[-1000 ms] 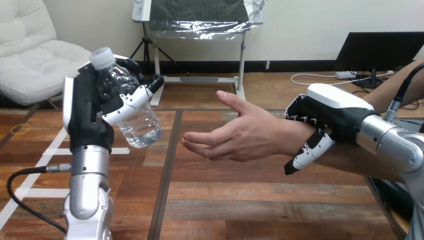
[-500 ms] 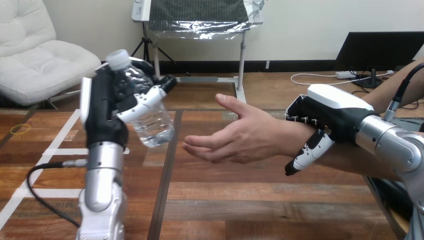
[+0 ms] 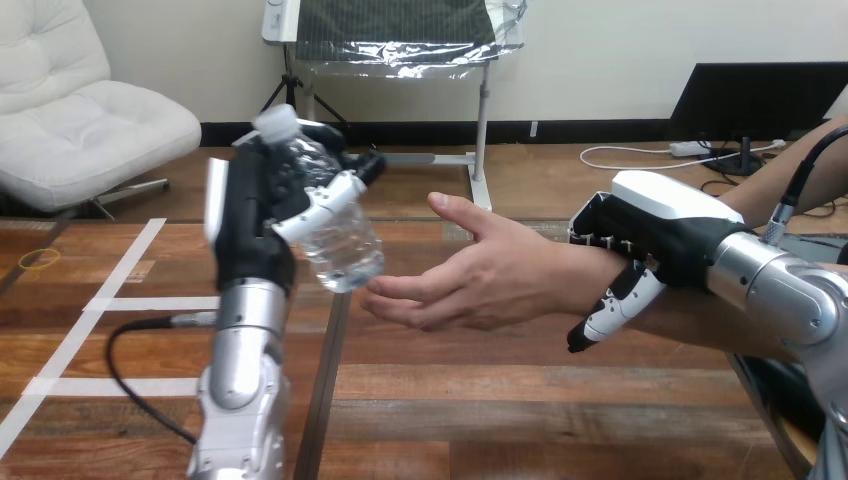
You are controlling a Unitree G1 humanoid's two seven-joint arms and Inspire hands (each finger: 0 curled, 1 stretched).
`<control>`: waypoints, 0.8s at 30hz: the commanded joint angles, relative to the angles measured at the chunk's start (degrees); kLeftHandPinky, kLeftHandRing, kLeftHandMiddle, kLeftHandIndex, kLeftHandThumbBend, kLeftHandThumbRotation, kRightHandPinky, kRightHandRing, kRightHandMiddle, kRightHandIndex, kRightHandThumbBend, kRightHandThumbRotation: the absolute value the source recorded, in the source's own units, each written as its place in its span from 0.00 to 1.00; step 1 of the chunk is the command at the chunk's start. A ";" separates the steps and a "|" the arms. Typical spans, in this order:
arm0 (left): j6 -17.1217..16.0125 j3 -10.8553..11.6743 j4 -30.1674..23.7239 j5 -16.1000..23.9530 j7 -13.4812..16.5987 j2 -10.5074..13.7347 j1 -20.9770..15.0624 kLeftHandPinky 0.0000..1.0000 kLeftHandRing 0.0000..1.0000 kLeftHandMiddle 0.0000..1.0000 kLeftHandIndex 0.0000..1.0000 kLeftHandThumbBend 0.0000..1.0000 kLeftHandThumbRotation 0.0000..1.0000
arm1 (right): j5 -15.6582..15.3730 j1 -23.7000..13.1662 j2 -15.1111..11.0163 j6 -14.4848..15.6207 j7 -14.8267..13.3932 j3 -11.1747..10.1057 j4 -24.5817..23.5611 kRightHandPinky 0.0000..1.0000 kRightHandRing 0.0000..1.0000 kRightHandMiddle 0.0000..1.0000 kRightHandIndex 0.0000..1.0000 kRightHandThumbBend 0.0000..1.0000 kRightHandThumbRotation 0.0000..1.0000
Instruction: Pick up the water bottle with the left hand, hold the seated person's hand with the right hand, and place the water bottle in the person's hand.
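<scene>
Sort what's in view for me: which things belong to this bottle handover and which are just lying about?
Job: clear plastic water bottle with a white cap, gripped in the left hand; the person's open hand; right hand clasped over that person's wrist.
Lying about: small yellow ring and white tape lines on the wooden table.

The left hand (image 3: 252,215) covers the middle of the water bottle (image 3: 345,252). The right hand (image 3: 660,225), curled over the person's wrist (image 3: 572,278), hides its top. The person's forearm (image 3: 700,325) goes behind the robot's right arm.
</scene>
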 commanded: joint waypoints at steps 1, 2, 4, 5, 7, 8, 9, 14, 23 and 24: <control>-4.64 -0.28 5.24 -0.76 -0.75 -1.34 -8.09 0.29 0.34 0.41 0.41 0.71 0.00 | -0.47 -3.14 1.35 1.48 -0.34 0.22 0.45 0.22 0.28 0.34 0.35 0.94 0.00; -5.01 -0.29 6.04 -0.73 -0.79 -1.52 -8.45 0.29 0.34 0.41 0.41 0.72 0.00 | -0.57 -3.18 1.40 1.48 -0.36 0.27 0.46 0.22 0.28 0.34 0.35 0.94 0.00; -5.90 -0.23 7.96 -0.84 -1.06 -1.98 -9.28 0.29 0.35 0.41 0.41 0.73 0.00 | -0.68 -3.28 1.50 1.35 -0.39 0.37 0.56 0.23 0.28 0.34 0.35 0.93 0.00; -6.35 -0.17 8.87 -0.94 -1.24 -2.18 -9.66 0.30 0.35 0.41 0.41 0.74 0.00 | -0.70 -3.33 1.55 1.26 -0.41 0.41 0.62 0.23 0.29 0.35 0.35 0.93 0.00; -7.27 -0.12 10.57 -1.12 -1.59 -2.70 -10.44 0.30 0.35 0.41 0.42 0.74 0.00 | -0.79 -3.44 1.63 1.29 -0.41 0.53 0.62 0.23 0.29 0.35 0.35 0.93 0.00; -7.68 -0.11 11.22 -1.18 -1.73 -2.94 -10.77 0.30 0.35 0.42 0.42 0.74 0.00 | -0.85 -3.48 1.66 1.37 -0.40 0.59 0.58 0.23 0.29 0.35 0.35 0.93 0.00; -8.06 -0.07 11.82 -1.23 -1.84 -3.09 -11.04 0.30 0.35 0.42 0.42 0.74 0.00 | -0.90 -3.51 1.69 1.42 -0.39 0.64 0.56 0.23 0.29 0.35 0.35 0.93 0.00; -9.64 -0.43 14.96 -0.68 -1.54 -4.34 -12.57 0.30 0.36 0.42 0.42 0.74 0.00 | -1.01 -3.63 1.99 1.32 -0.49 0.63 0.54 0.24 0.30 0.36 0.35 0.94 0.00; -10.78 -0.74 18.10 -1.25 -2.50 -6.74 -14.26 0.30 0.35 0.41 0.42 0.75 0.00 | -1.35 -4.10 2.68 2.72 0.39 0.59 0.01 0.23 0.29 0.35 0.34 0.93 0.00; -10.89 -0.68 18.37 -1.41 -2.72 -6.91 -14.40 0.30 0.35 0.41 0.42 0.75 0.00 | -1.36 -4.14 2.71 2.77 0.39 0.62 -0.01 0.22 0.28 0.35 0.34 0.93 0.00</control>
